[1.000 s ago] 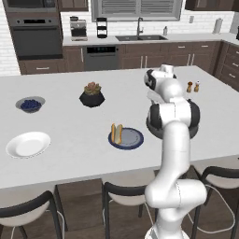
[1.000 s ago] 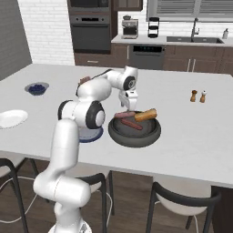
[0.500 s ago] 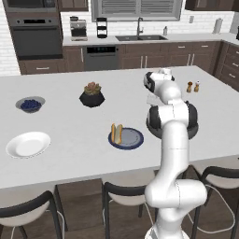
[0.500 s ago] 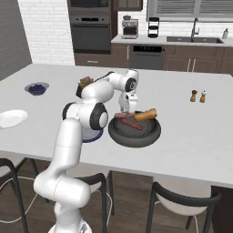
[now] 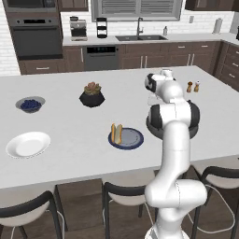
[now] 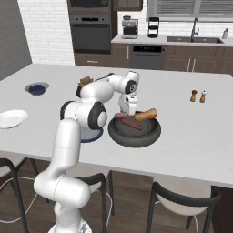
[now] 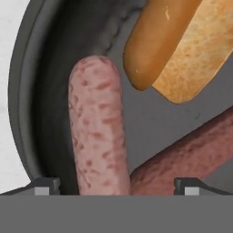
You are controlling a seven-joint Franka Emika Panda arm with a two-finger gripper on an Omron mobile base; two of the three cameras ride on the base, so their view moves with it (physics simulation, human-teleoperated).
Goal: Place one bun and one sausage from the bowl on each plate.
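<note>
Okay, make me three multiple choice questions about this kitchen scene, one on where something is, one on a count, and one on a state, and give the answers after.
1. Where is the tool?
A. Over the white plate
B. Over the far-left rim of the dark bowl
C. Beside the salt and pepper shakers

2. How many sausages lie in the bowl?
A. Two
B. None
C. Four

3. What state is the tool in?
A. Shut on a bun
B. Shut on a sausage
C. Open, holding nothing

Answers:
1. B: the right base view shows it hanging above the bowl's edge.
2. A: the hand view shows a pale sausage and a darker sausage beside the bun.
3. C: its fingertips stand wide apart either side of the sausages, gripping neither.
</note>
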